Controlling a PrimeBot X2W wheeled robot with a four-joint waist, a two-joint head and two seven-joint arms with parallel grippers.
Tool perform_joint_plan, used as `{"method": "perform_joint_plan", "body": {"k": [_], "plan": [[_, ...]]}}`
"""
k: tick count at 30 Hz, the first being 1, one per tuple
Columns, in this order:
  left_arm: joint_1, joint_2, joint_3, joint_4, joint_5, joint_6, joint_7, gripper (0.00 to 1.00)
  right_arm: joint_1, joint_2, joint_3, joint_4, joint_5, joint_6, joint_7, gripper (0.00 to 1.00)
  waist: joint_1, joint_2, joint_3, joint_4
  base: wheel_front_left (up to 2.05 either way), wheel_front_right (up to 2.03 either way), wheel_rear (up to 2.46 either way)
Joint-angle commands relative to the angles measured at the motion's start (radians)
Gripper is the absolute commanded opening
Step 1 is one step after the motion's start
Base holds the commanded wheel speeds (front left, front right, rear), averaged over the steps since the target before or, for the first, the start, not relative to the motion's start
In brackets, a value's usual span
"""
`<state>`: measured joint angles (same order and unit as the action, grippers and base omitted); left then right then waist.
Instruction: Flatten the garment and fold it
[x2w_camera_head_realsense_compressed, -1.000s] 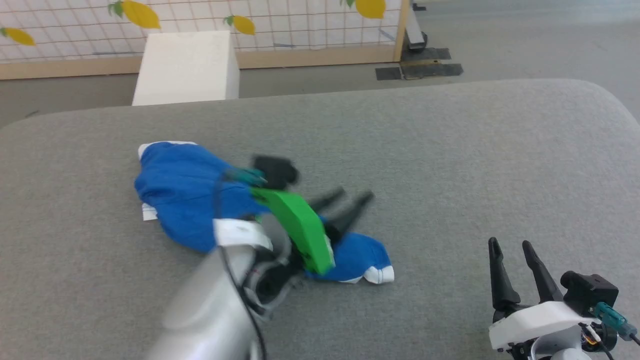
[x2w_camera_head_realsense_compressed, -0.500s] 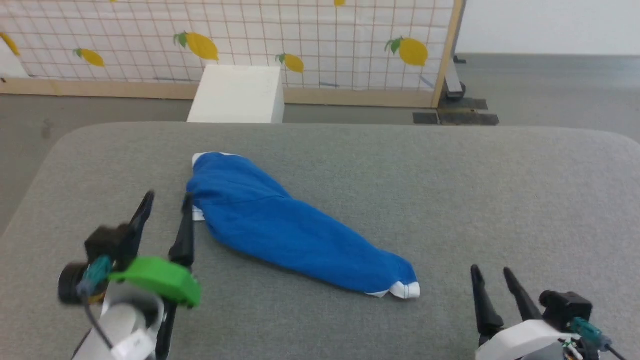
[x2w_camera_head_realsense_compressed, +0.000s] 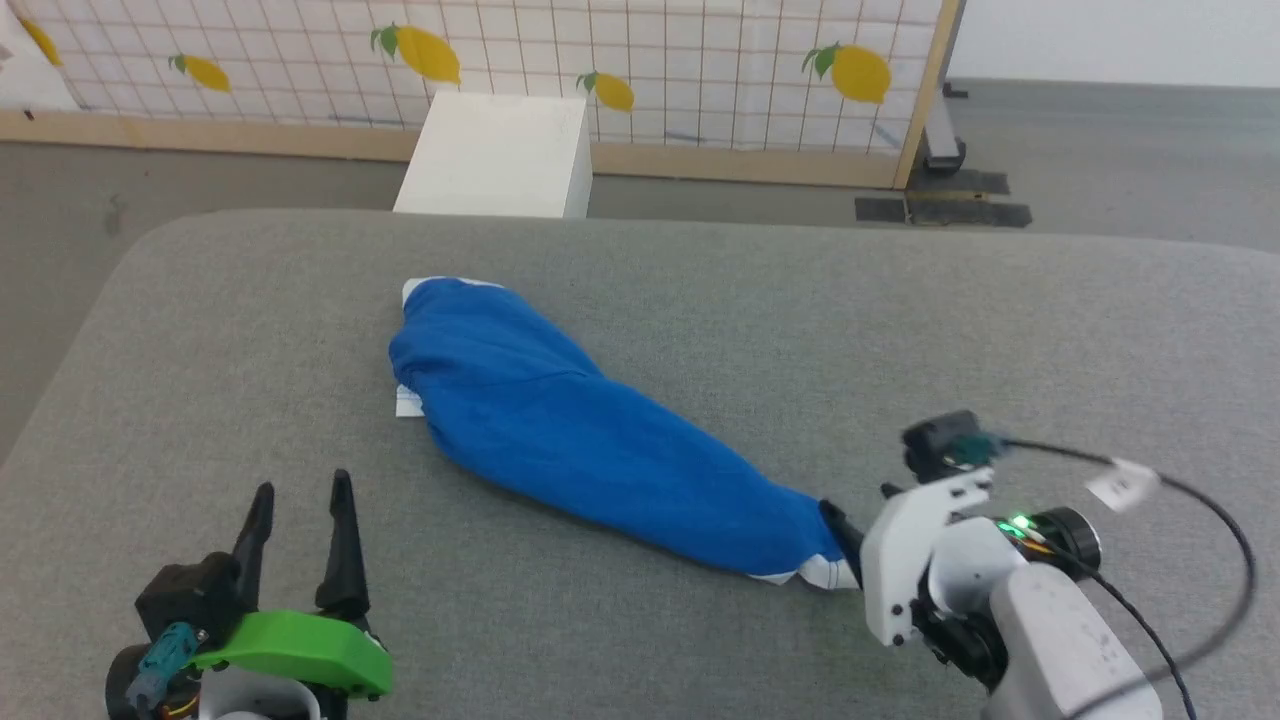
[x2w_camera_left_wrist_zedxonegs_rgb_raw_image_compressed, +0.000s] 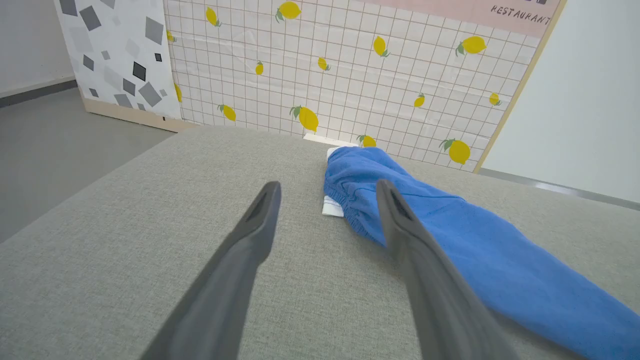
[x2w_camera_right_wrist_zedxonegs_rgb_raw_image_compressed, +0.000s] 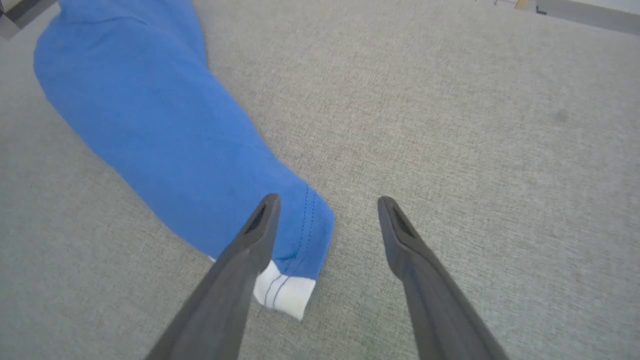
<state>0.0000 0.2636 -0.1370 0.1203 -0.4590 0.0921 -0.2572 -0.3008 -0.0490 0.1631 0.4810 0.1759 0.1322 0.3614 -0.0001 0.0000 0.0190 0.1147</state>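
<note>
Garment (x2w_camera_head_realsense_compressed: 590, 450) lies bunched lengthwise on grey surface (x2w_camera_head_realsense_compressed: 900, 330). Right gripper (x2w_camera_right_wrist_zedxonegs_rgb_raw_image_compressed: 327, 199) spread wide at white hem end, nothing held. Left gripper (x2w_camera_head_realsense_compressed: 302, 483) wide apart, empty, off garment.

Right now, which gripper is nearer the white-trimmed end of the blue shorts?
Right. The right gripper is open at the white hem of the garment; the left gripper sits open, well apart, toward the waistband end.

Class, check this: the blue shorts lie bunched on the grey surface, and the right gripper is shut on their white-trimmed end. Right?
No: the right gripper is open, jaws wide apart at the white-trimmed end of the shorts. The right wrist view shows it; the rest stands.
</note>
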Motion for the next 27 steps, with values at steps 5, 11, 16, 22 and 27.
{"method": "perform_joint_plan", "body": {"k": [5, 11, 16, 22, 27], "plan": [[-0.032, -0.038, 0.031, 0.003, 0.022, -0.055, -0.004, 1.0, -0.059, -0.001, 0.068, 0.049, -0.099, -0.002, 0.265, 1.0, 0.0001, 0.0, 0.062, 0.051, 0.0, 0.0, 0.0], [-0.037, -0.064, 0.086, 0.008, 0.051, -0.094, -0.004, 1.0, -0.024, -0.001, 0.109, 0.038, -0.067, -0.002, 0.356, 1.0, 0.0001, 0.0, 0.086, 0.066, 0.0, 0.0, 0.0], [-0.032, -0.087, 0.136, 0.017, 0.071, -0.111, -0.004, 1.0, -0.022, -0.001, 0.072, -0.003, -0.042, -0.002, 0.312, 0.0, 0.0001, 0.0, 0.081, 0.059, 0.0, 0.0, 0.0], [-0.023, -0.112, 0.169, 0.03, 0.097, -0.136, -0.004, 1.0, -0.029, -0.001, -0.216, -0.105, -0.091, -0.002, 0.191, 0.0, 0.0001, 0.0, 0.061, 0.046, 0.0, 0.0, 0.0], [-0.012, -0.128, 0.188, 0.045, 0.113, -0.148, -0.004, 1.0, 0.05, -0.001, -0.436, -0.155, -0.168, -0.002, 0.234, 0.0, 0.0001, 0.0, 0.048, 0.032, 0.0, 0.0, 0.0]]}}
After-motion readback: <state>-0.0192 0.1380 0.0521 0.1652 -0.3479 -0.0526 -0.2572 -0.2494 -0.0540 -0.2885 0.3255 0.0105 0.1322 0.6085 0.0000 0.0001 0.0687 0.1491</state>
